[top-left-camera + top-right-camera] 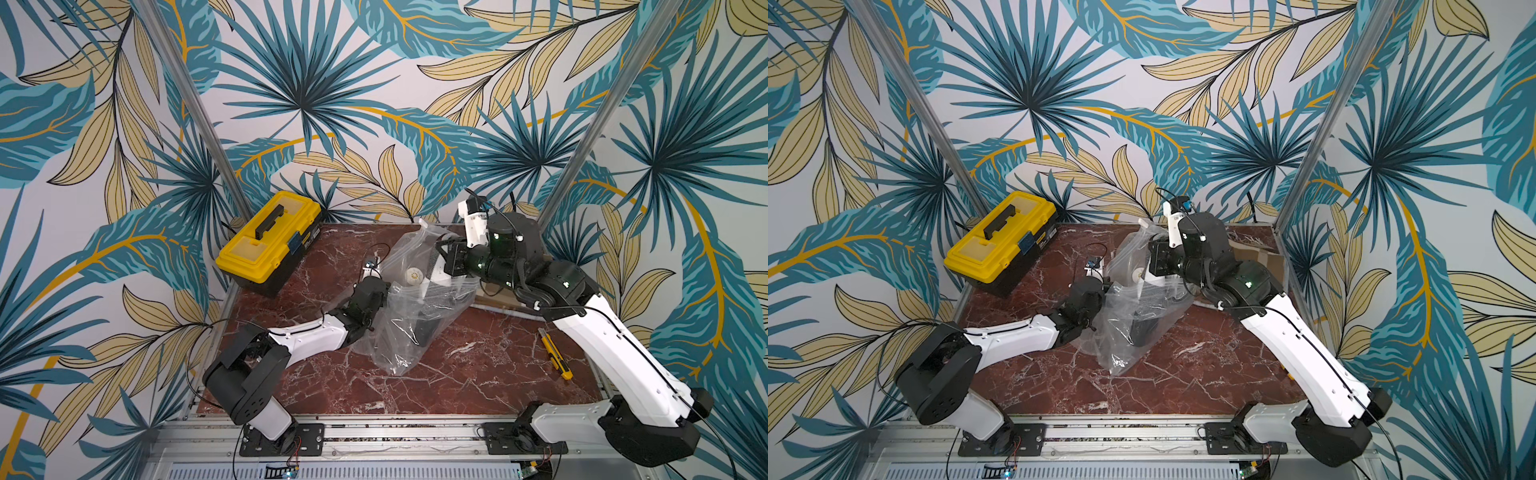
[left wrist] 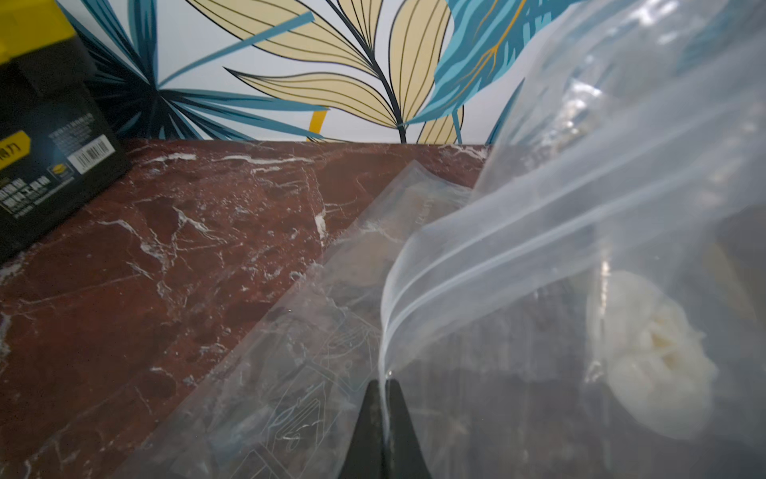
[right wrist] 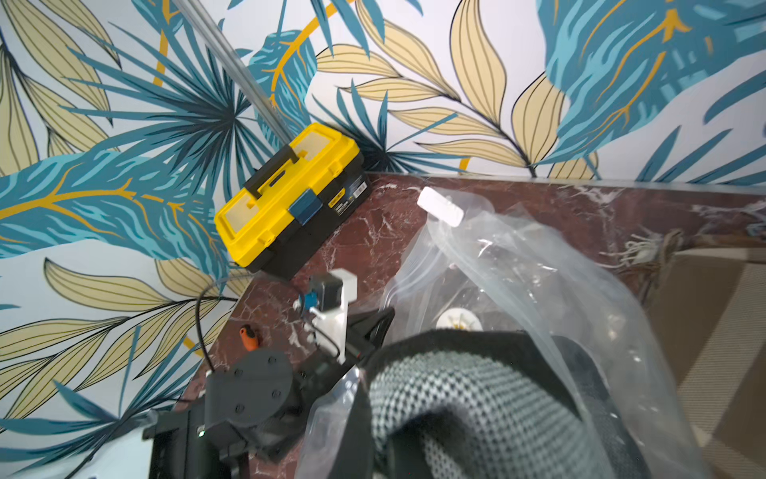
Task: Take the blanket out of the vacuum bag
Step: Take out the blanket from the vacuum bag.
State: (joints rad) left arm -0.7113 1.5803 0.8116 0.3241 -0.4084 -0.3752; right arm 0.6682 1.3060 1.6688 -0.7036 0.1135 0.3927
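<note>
Left wrist: left pincer (image 2: 385,387) clamped tight on bag (image 2: 539,249) zip edge. Right pincer (image 1: 444,254) closed on blanket (image 3: 476,398) top fold, tips hidden by cloth. Blanket mostly inside bag, upper end at open mouth. Bag mid tabletop (image 1: 478,374), top end held up.

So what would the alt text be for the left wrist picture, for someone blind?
The left gripper pinches the zip edge of a clear vacuum bag, partly lifted off a red marble table. A round white valve shows through the plastic, and a black-and-yellow toolbox stands near the leafy wallpaper.
</note>
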